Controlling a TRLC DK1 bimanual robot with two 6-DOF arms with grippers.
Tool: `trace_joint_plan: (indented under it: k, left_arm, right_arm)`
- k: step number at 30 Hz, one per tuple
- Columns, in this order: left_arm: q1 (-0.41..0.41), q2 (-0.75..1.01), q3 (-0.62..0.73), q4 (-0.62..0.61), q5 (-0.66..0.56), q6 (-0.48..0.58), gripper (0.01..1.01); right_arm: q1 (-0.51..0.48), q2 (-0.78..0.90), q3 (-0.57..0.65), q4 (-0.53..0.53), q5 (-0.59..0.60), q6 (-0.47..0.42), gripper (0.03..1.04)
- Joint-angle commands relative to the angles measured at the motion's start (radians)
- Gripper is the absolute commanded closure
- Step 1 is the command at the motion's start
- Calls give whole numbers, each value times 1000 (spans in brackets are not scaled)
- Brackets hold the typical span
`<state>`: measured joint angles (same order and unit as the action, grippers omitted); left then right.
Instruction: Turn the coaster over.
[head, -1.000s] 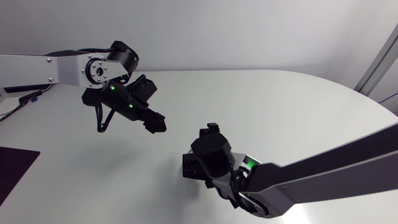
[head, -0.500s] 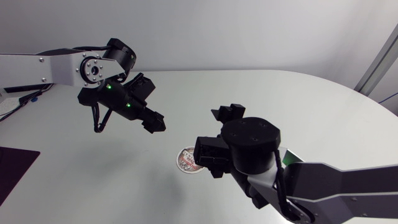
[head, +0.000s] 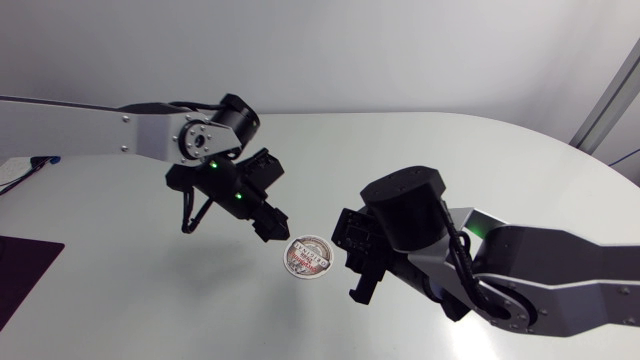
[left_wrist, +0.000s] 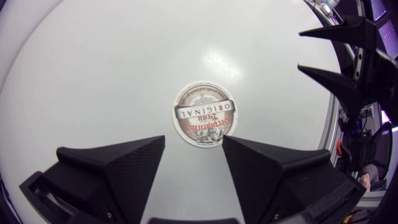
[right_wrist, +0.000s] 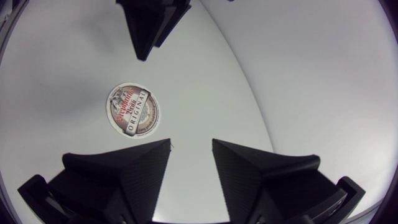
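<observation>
The round coaster (head: 309, 255) lies flat on the white table, printed face up, between my two grippers. My left gripper (head: 272, 229) hangs just up-left of it, open and holding nothing. In the left wrist view the coaster (left_wrist: 204, 113) sits just ahead of the gap in the left gripper (left_wrist: 193, 140), and my right gripper (left_wrist: 314, 55) shows beyond it with its fingers apart. My right gripper (head: 358, 282) hovers to the coaster's right, open and empty. In the right wrist view the coaster (right_wrist: 133, 111) lies ahead of the right gripper (right_wrist: 191, 144) and off to one side, with the left gripper (right_wrist: 151, 28) beyond.
A dark mat (head: 20, 272) lies at the table's left edge. A cable (head: 35, 165) runs by the far left corner. Bare white tabletop (head: 450, 170) surrounds the coaster.
My right gripper, which covered the coaster, has drawn back to the right, leaving it lying on the table. My left arm has moved right and down, close to the coaster.
</observation>
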<state>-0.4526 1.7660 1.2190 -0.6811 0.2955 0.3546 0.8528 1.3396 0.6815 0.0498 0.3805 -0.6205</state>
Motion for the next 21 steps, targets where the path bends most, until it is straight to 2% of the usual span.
trace_joint_plan:
  k: [1, 11, 21]
  left_arm:
    - [-26, 82, 1, -12, 22, 24, 730]
    - [-61, 211, 24, -34, 42, 32, 757]
    - [-49, 331, 91, -23, -18, 24, 757]
  right_arm:
    - [-31, -3, 26, -44, -32, 73, 990]
    - [-110, -86, -20, -71, -75, 70, 993]
    - [-139, -154, -46, -87, -78, 48, 992]
